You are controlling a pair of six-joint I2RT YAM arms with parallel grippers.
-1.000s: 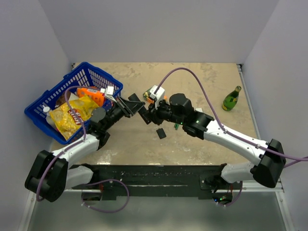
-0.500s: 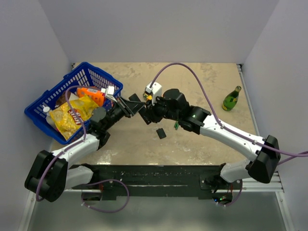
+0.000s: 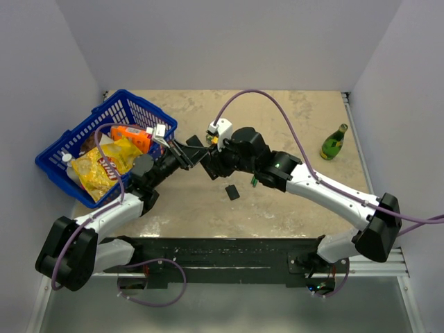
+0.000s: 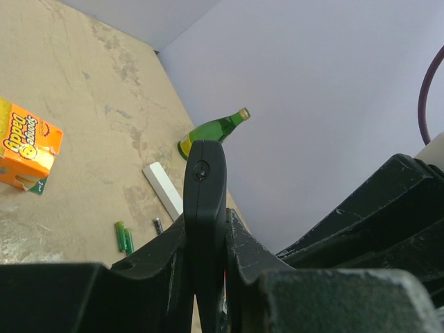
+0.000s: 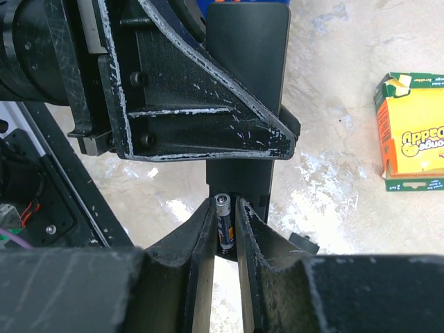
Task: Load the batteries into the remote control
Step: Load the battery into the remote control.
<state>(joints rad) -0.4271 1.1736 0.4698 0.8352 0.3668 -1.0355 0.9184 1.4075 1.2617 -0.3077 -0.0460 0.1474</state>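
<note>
My left gripper is shut on the black remote control, held edge-on above the table; in the right wrist view the remote shows its open compartment. My right gripper meets it and is shut on a dark battery with a silver tip, pressed at the compartment's lower end. A pair of green batteries lies on the table, also in the top view, with a small dark battery beside them. The square black cover lies on the table below the grippers.
A blue basket with snack packs stands at the left. A green glass bottle lies at the right. An orange box and a white bar lie on the table beyond the grippers.
My right arm has shifted a little left and farther, bringing its gripper closer against the remote. The left arm has not moved.
</note>
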